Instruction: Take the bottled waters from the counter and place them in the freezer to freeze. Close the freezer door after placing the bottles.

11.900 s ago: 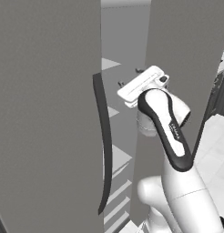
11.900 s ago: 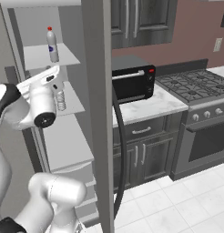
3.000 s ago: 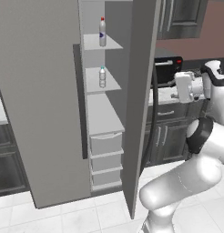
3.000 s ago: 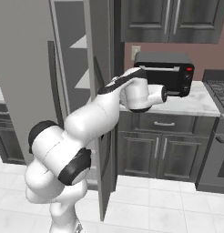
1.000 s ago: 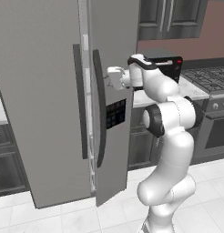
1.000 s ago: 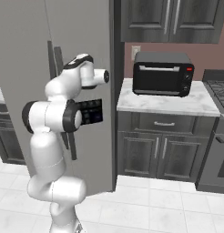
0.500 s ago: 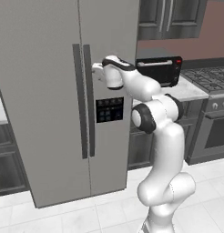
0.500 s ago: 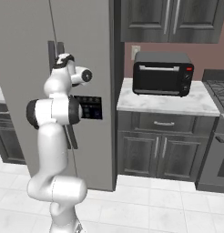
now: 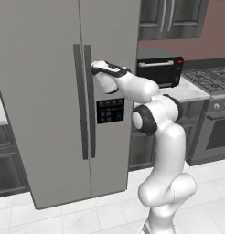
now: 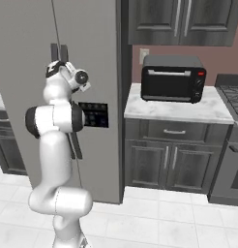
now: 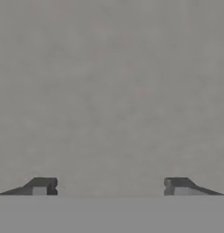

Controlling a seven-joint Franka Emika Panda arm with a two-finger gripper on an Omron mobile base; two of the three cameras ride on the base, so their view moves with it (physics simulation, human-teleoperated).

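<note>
Left base view gives us both dark handles (image 9: 84, 98) on the shut freezer (image 9: 50, 91), gripper (image 9: 93, 67) up against its right door. Right base view adds the counter (image 10: 174, 110) and toaster oven (image 10: 173, 77). We can't see any bottles. Hand view: fingertips (image 11: 40, 186) wide apart, nothing between, arm stretched level.

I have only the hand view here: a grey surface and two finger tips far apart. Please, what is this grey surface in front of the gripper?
Observer: It is the right door of the freezer. The open gripper is at its upper part, just beside the dark handles.
Operator: Are both doors shut?
Observer: Yes. In the left base view both doors lie flush, with no gap between them.
Operator: What stands on the counter?
Observer: The counter carries a black toaster oven.
</note>
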